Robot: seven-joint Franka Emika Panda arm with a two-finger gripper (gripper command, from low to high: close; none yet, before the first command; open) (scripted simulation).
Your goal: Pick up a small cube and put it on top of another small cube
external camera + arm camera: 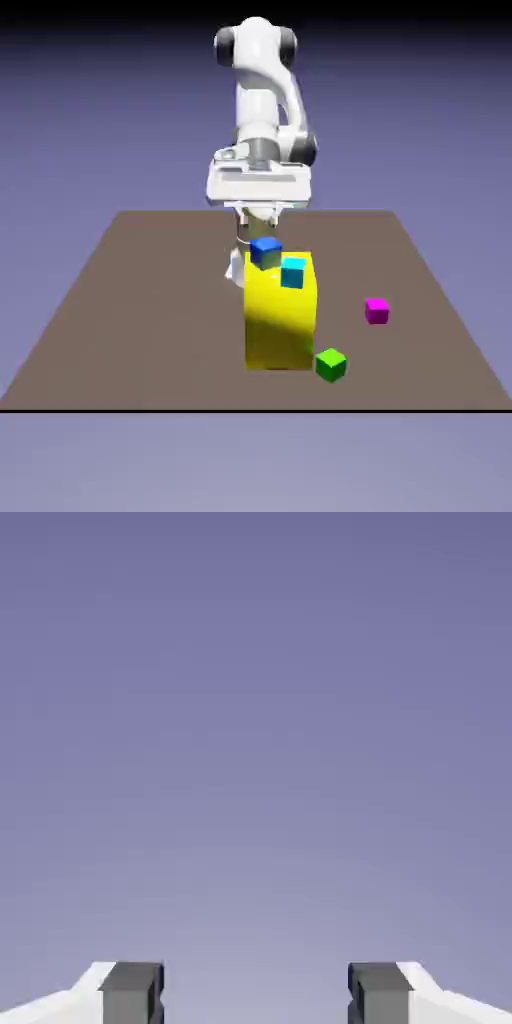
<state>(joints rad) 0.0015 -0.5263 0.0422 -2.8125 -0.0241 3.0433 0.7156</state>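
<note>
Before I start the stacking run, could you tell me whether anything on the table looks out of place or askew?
Two small cubes already sit on top of the tall yellow block: a blue cube, turned askew, and a cyan cube. The magenta cube and the green cube rest on the table. The gripper is open and empty.

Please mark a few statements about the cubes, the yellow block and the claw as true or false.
1. The pink cube lies on the table, apart from the other cubes. True.
2. The claw holds a cube. False: in the hand view its fingers stand apart with only backdrop between them.
3. The green cube sits atop the yellow block. False: it is on the table by the block's lower corner.
4. The blue cube and cyan cube are at the block's top. True.
</note>
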